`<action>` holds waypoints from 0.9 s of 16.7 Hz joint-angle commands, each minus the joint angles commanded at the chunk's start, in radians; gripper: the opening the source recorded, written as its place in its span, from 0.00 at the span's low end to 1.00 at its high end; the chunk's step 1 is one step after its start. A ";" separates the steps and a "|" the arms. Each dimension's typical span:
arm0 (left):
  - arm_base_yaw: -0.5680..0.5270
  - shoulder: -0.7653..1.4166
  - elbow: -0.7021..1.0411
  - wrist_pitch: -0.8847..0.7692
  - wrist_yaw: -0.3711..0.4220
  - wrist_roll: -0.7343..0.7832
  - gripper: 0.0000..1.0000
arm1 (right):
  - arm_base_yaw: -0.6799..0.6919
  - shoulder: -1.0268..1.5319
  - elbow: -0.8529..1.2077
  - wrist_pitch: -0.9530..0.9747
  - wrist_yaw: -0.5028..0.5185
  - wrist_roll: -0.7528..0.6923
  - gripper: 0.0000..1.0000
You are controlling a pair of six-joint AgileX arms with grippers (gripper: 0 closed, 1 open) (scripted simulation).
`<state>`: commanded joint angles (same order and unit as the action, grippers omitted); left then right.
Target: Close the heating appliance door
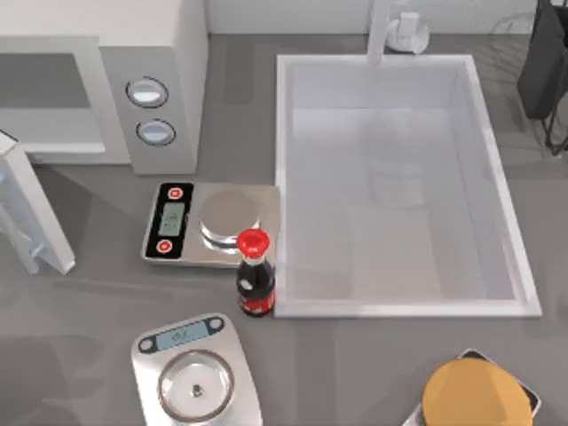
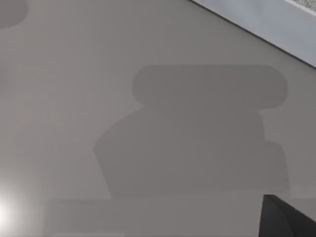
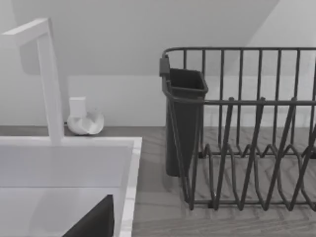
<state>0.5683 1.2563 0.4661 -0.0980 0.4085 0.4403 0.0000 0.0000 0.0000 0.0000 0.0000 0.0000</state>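
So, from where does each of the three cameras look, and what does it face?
Top view: above the table, looking down on microwave, its open door, two scales, soy sauce bottle, sink.
Left wrist view: close over a pale grey surface with a shadow; dark corner, perhaps the arm's own.
Right wrist view: low, facing faucet and dish rack.
Shared: sink, faucet, rack in top and right wrist views.

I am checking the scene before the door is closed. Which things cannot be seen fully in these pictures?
- Microwave: cut by the top view's left and top edges.
- Door: open, seen nearly edge-on, cut by the left edge; its hinge is not visible.
- Yellow round object: cut by the bottom edge.
- Dish rack: cut by the right wrist view's edge.
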 joint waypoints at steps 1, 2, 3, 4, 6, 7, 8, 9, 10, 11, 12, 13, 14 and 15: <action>-0.023 -0.009 -0.006 0.001 -0.017 -0.020 0.00 | 0.000 0.000 0.000 0.000 0.000 0.000 1.00; -0.055 -0.022 -0.014 0.002 -0.040 -0.046 0.00 | 0.000 0.000 0.000 0.000 0.000 0.000 1.00; -0.096 -0.038 -0.024 0.004 -0.068 -0.077 0.00 | 0.000 0.000 0.000 0.000 0.000 0.000 1.00; -0.146 -0.056 -0.036 0.006 -0.100 -0.113 0.00 | 0.000 0.000 0.000 0.000 0.000 0.000 1.00; -0.260 -0.096 -0.061 0.010 -0.169 -0.192 0.00 | 0.000 0.000 0.000 0.000 0.000 0.000 1.00; -0.318 -0.118 -0.075 0.013 -0.204 -0.232 0.00 | 0.000 0.000 0.000 0.000 0.000 0.000 1.00; -0.372 -0.139 -0.088 0.015 -0.239 -0.272 0.00 | 0.000 0.000 0.000 0.000 0.000 0.000 1.00; -0.418 -0.159 -0.099 0.017 -0.270 -0.308 0.00 | 0.000 0.000 0.000 0.000 0.000 0.000 1.00; -0.453 -0.176 -0.110 0.019 -0.297 -0.338 0.00 | 0.000 0.000 0.000 0.000 0.000 0.000 1.00; -0.478 -0.189 -0.118 0.020 -0.318 -0.361 0.00 | 0.000 0.000 0.000 0.000 0.000 0.000 1.00; -0.492 -0.198 -0.123 0.021 -0.331 -0.375 0.00 | 0.000 0.000 0.000 0.000 0.000 0.000 1.00; -0.495 -0.200 -0.124 0.021 -0.334 -0.379 0.00 | 0.000 0.000 0.000 0.000 0.000 0.000 1.00; -0.495 -0.200 -0.124 0.021 -0.334 -0.379 0.00 | 0.000 0.000 0.000 0.000 0.000 0.000 1.00; -0.495 -0.200 -0.124 0.021 -0.334 -0.379 0.00 | 0.000 0.000 0.000 0.000 0.000 0.000 1.00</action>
<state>0.0731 1.0565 0.3421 -0.0766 0.0745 0.0617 0.0000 0.0000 0.0000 0.0000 0.0000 0.0000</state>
